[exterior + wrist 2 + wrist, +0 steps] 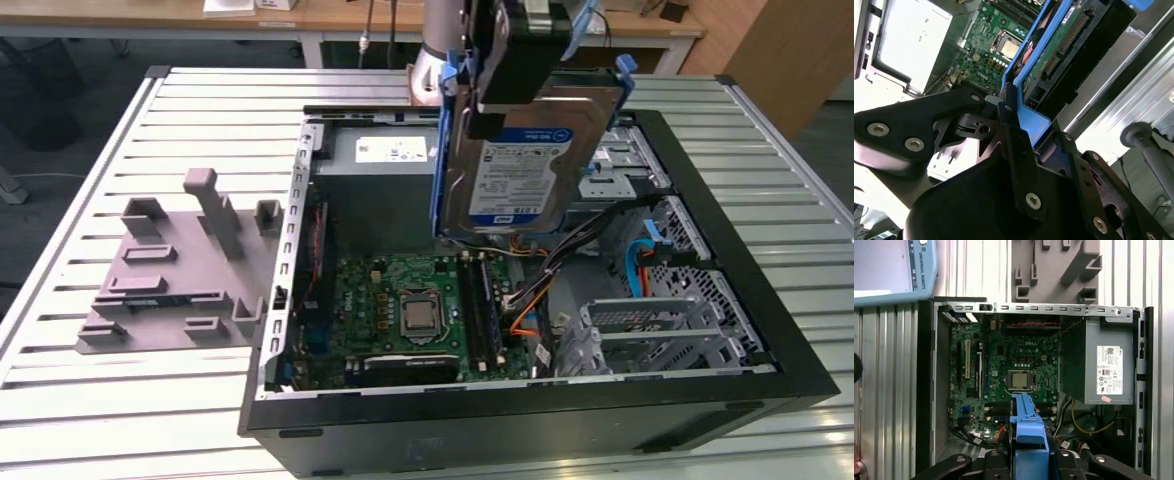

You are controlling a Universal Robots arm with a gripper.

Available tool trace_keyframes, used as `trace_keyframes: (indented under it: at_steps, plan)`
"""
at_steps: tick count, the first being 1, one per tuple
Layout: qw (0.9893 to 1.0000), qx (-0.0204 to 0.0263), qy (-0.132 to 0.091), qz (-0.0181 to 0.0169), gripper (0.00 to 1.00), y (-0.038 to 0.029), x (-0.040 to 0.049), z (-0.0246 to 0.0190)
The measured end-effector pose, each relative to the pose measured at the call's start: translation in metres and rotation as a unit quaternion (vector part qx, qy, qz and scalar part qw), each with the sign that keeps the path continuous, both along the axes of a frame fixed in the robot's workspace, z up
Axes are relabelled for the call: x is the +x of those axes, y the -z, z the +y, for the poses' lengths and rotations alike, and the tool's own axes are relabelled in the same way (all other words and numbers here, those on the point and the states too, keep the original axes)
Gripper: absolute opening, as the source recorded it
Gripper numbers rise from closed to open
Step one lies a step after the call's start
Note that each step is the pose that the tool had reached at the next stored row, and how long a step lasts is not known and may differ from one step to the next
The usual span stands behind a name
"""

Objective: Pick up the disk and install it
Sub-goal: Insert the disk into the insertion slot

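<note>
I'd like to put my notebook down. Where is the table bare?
The table is bare around the grey fixture, at the exterior view's left. The computer case is crowded with motherboard and cables; the held disk hangs above it.

1. I take this for a robotics lab or workshop: the bench is a slatted metal table (120, 400).
2. An opened computer case (534, 425) and a grey fixture block (174, 270) sit on it.
3. Wooden desks (347, 18) stand behind.
</note>
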State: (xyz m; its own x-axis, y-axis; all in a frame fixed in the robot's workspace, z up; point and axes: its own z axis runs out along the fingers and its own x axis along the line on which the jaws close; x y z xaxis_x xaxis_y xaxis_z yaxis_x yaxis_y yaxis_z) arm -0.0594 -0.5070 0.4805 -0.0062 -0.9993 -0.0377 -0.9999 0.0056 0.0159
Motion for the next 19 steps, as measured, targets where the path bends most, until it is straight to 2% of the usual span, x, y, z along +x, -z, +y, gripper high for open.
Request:
trace_keyframes:
  at_steps: [4,7,9,15,19]
  plan:
    - [1.0,-0.0001,0.0,0.0,0.36,0.0008,0.0119,-0.0015]
    - [1.0,0.0,0.0,0.0,0.36,0.0019,0.0165,-0.0039]
    - [1.0,-0.0001,0.0,0.0,0.36,0.0026,0.0173,-0.0079]
    - [1.0,0.0,0.0,0.0,0.36,0.0045,0.0188,-0.0239]
    - [1.0,-0.0001,0.0,0.0,0.36,0.0059,0.0266,-0.03]
